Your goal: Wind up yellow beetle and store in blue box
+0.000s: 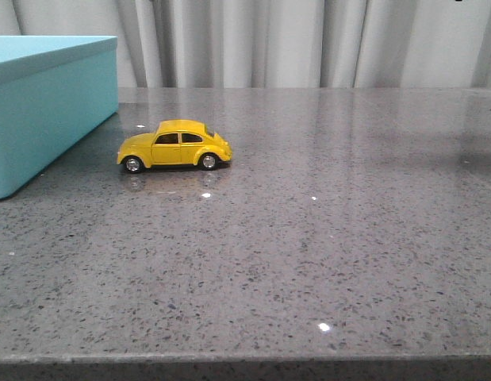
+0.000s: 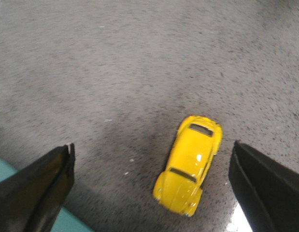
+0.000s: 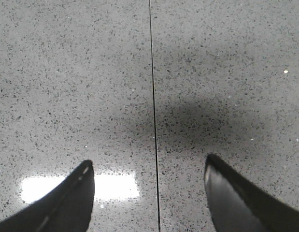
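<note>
The yellow beetle [image 1: 174, 146] is sitting on all four wheels on the grey table [image 1: 324, 238] just beside the blue box [image 1: 47, 103], while the left gripper [image 2: 151, 186] is hanging above it, jaws spread wide, and the right gripper [image 3: 149, 193] is hovering over bare stone, jaws spread too.

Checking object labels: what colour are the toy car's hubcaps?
Silver, inside black tyres, on the yellow beetle; clearest in the front view.

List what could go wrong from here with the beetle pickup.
The yellow beetle stands on its wheels on the smooth table, so a nudge may roll it away. The left gripper hangs open with the car off-centre, nearer one finger. The blue box stands close and could be bumped.
</note>
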### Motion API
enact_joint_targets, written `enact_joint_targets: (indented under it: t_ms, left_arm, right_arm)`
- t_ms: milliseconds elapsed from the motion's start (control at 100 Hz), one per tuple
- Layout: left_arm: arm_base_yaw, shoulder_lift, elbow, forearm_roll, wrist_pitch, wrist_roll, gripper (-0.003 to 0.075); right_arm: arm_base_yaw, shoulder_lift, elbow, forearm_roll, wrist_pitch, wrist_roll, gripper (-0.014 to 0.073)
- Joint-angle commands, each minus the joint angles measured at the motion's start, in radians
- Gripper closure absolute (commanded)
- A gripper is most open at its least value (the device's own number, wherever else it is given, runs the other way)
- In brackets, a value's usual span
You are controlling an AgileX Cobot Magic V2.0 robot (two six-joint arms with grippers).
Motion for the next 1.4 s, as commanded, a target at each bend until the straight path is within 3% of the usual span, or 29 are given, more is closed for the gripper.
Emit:
enact_joint_targets:
  t_ms: [0,280,1250,1390]
  left_arm:
    - [-0.057,0.001,-0.042,0.049,-0.040,0.002,0.0099]
    - [-0.188,0.113,-0.042,0.316,0.003,0.004,0.0099]
    - [-0.191,0.235,-0.042,0.328,-0.006,-0.001,0.0101]
    - [-0.191,0.235,-0.043,0.328,-0.006,-0.001,0.0174]
  right_arm:
    - [0.001,-0.042,-0.026,-0.018,-0.024,-0.007,0.0105]
    - [0.001,-0.042,-0.026,-0.018,-0.020,-0.026,0.0105]
    - [0.001,-0.042,-0.026,-0.018,-0.010,-0.032,0.0105]
    - [0.001,-0.042,-0.026,-0.018,-0.010,-0.032,0.0105]
